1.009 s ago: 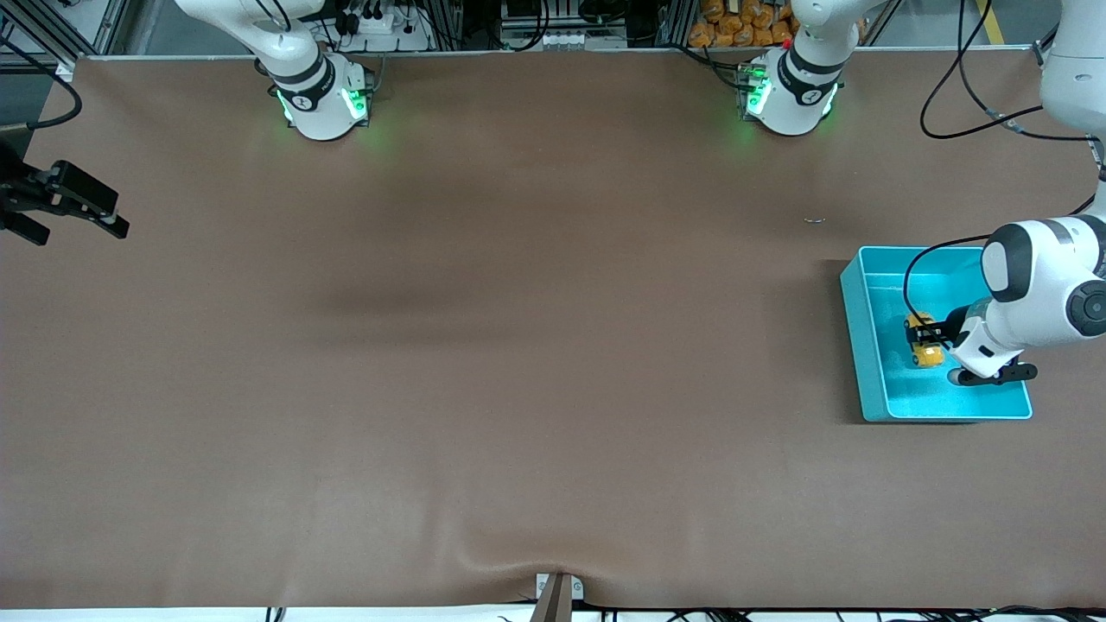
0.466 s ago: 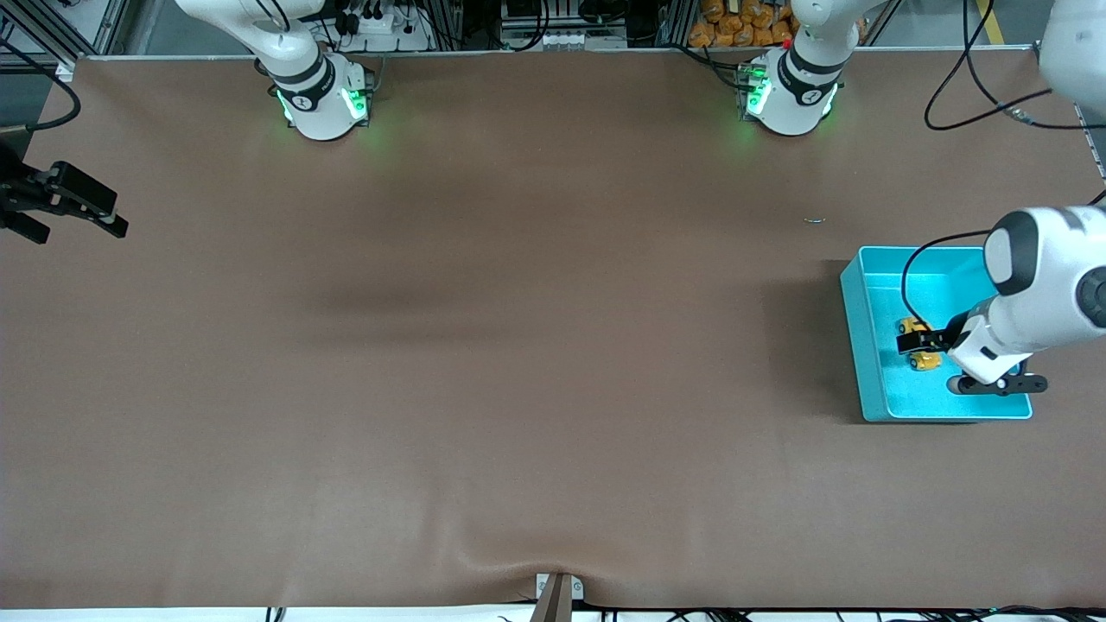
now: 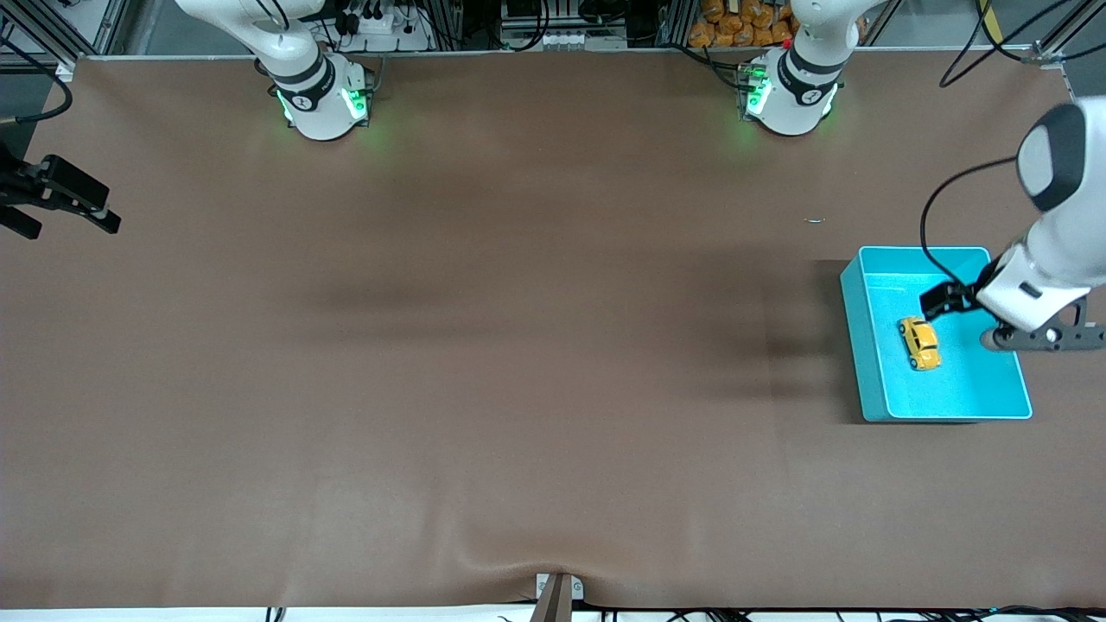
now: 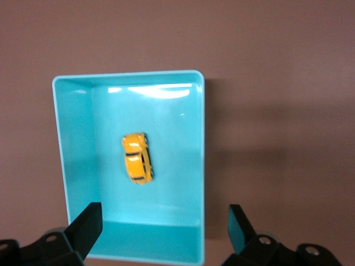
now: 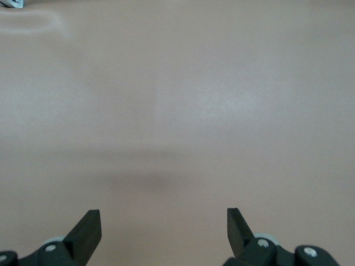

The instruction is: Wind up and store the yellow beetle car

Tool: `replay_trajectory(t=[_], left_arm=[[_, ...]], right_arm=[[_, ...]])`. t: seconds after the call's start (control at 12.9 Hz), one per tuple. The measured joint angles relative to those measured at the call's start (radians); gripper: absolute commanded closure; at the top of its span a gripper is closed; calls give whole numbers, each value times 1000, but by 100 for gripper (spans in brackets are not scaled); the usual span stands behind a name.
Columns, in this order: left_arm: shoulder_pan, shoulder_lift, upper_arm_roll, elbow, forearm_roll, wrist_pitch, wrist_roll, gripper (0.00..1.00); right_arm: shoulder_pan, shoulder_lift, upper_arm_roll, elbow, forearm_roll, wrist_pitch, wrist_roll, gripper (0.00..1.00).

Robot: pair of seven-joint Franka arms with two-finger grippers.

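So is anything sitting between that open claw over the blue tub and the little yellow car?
Nothing visible. The yellow beetle car lies alone on the floor of the turquoise bin, and the left gripper hangs open above it with clear air between.

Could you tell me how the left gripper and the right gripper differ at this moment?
The left gripper hangs over the turquoise bin, above the yellow beetle car lying inside it; the right gripper waits over bare table at the right arm's end. Both are open and hold nothing.
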Motion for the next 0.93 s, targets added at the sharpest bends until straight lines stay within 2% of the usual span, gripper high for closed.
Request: replay_trajectory(t=[0.23,0.39,0.62,0.93], left_arm=[[-242,-63,227,67,-90,-142,8,0],[-338,-97,318,117,-125,-231,26,0],[-420,-112,379,211,-150,-319,28,0],[-474,-112,416,259,-158,-358,28,0]], right_arm=[[-7,0,-1,-1,0,0,0,0],[-15,0,-1,-1,0,0,0,0],[-25,0,-1,-2,0,0,0,0],[-36,-1,-1,-15,0,0,0,0]])
